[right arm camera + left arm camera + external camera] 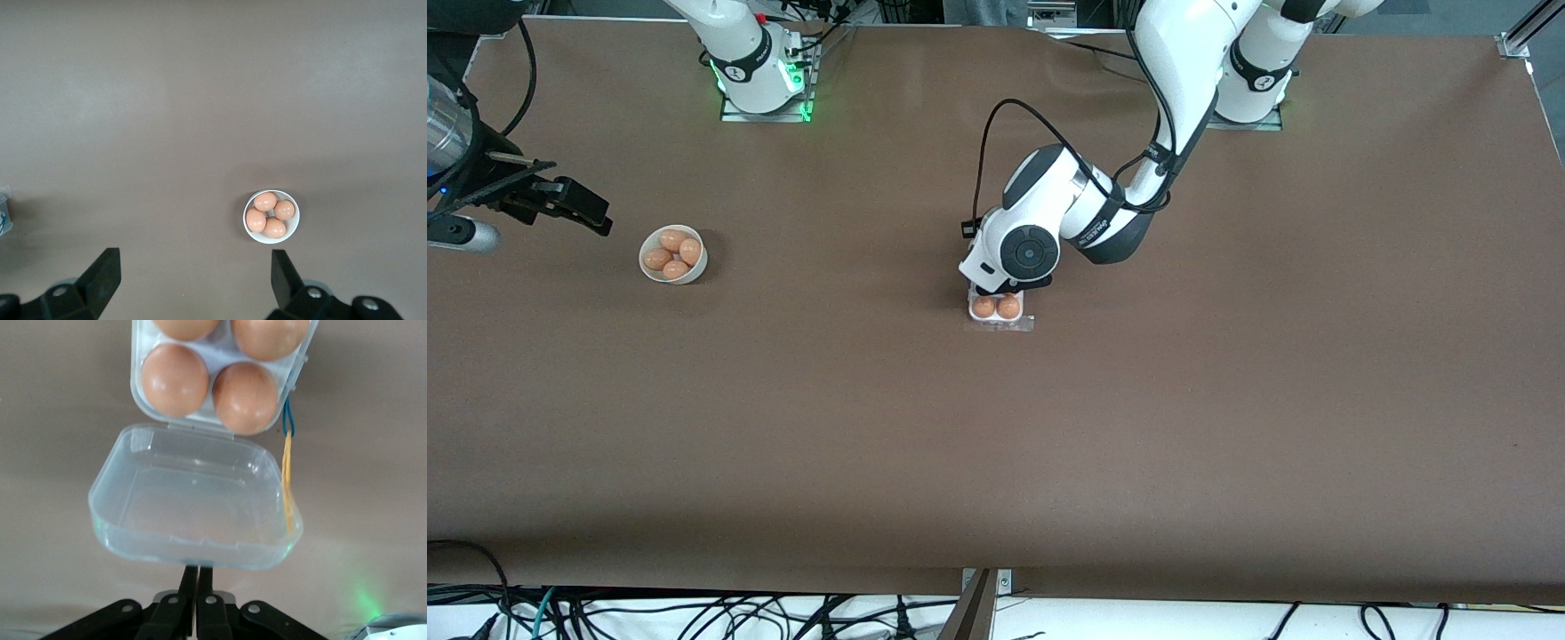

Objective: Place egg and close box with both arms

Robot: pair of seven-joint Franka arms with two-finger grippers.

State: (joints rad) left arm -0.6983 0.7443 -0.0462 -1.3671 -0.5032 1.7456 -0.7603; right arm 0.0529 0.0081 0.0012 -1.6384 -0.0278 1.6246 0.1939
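Observation:
The box [137,390] sits mid-table, its white tray [972,310] filled with brown eggs [175,380]. Its clear hinged lid [193,500] is open and raised off the table. My left gripper [197,577] is directly above the box [1009,289], with its fingers closed together on the lid's free edge. My right gripper [193,273] is open and empty. It waits high over the table at the right arm's end [574,209], beside a round white bowl [673,254].
The bowl [271,217] holds several loose brown eggs. A yellow and blue band [287,473] hangs at the box's side. Bare brown table surrounds the box and the bowl.

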